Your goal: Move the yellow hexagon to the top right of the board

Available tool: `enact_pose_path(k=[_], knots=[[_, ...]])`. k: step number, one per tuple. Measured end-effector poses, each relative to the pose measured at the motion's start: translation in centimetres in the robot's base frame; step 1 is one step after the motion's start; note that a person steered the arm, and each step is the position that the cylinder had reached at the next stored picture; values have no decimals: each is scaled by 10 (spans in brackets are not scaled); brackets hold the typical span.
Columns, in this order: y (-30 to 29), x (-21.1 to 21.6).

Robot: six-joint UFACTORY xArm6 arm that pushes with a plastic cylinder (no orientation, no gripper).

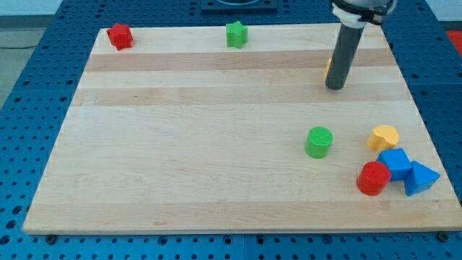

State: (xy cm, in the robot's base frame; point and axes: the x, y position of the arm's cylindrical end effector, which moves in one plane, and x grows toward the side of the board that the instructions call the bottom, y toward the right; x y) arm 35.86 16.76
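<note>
Nearest the view's bottom right, a red cylinder (373, 178) is seen touching a blue block (395, 163), with a blue triangle (421, 178) just beside it. A yellow block (384, 136) lies just above these, and a green cylinder (318, 141) to their left. Farther up the desk (180, 144), the rod's tip (335, 87) is set down at the top right; a sliver of the yellow hexagon (328, 69) is visible behind the rod. No fingers are fitted. At the far edge, a green star (236, 34) and a red star (120, 35) are found.

A green cylinder (318, 141) is sitting on the wooden board (180, 159). Toward the view's right and lower, a yellow block (384, 136), blue cube (395, 163), blue triangular block (420, 178) and red cylinder (373, 178) are clustering. Toward the view's top-left, a green star (236, 34) and red star (120, 35) are lying.
</note>
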Motion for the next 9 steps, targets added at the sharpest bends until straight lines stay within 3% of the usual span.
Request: enact_pose_path(k=[4,7,9], knots=[[28,-71],[51,-62],[45,-93]])
